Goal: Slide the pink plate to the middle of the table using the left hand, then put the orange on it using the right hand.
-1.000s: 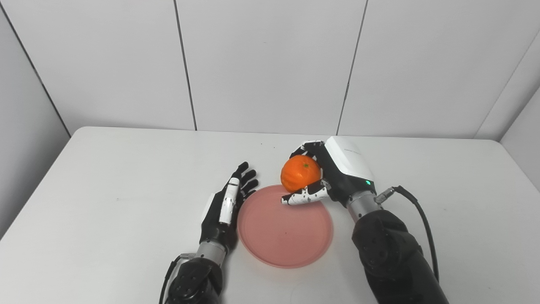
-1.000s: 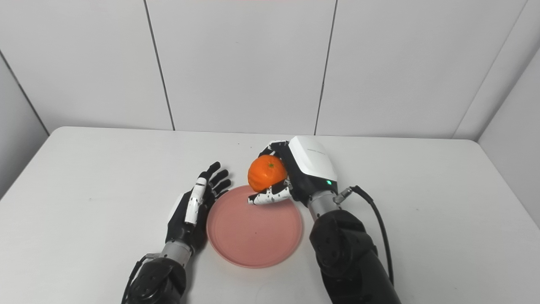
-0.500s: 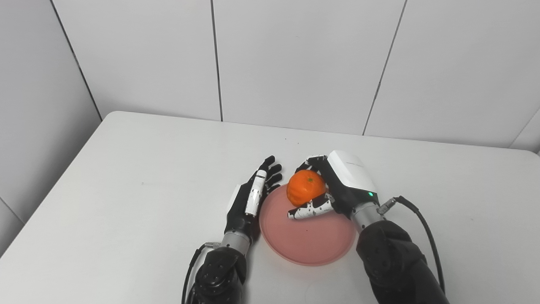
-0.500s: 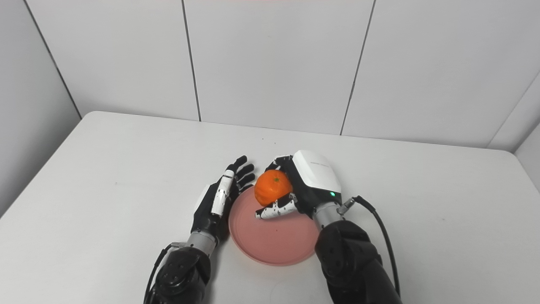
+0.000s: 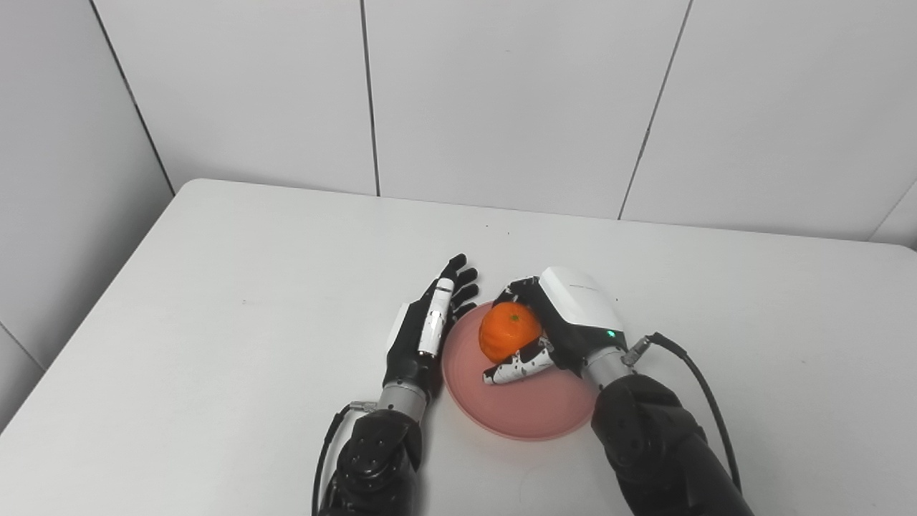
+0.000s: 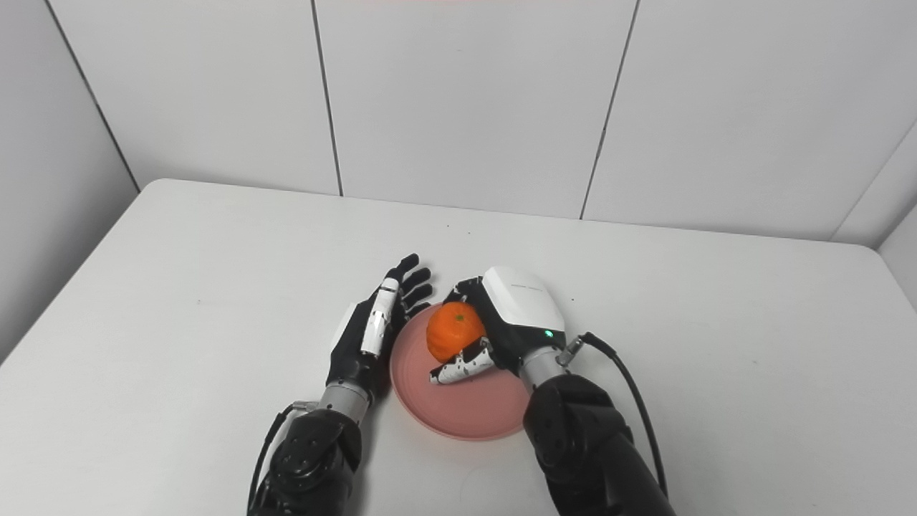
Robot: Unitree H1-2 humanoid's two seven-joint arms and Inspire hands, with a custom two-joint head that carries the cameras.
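The pink plate [image 5: 526, 408] lies flat near the middle of the white table [image 5: 215, 301]. My right hand [image 5: 562, 326] is shut on the orange [image 5: 509, 332] and holds it over the plate's far part, low above it; I cannot tell whether it touches. My left hand [image 5: 426, 333] is open, fingers straight, edge-on against the plate's left rim. The same scene shows in the right eye view, with the orange [image 6: 455, 331] over the plate [image 6: 466, 412].
White wall panels stand behind the table's far edge. The table's left edge runs near a grey side wall. A black cable [image 5: 698, 387] hangs from my right wrist.
The camera has shifted. My right hand has carried the orange back toward me and lower, from beyond the plate's far rim to over the plate. The left hand stays beside the plate.
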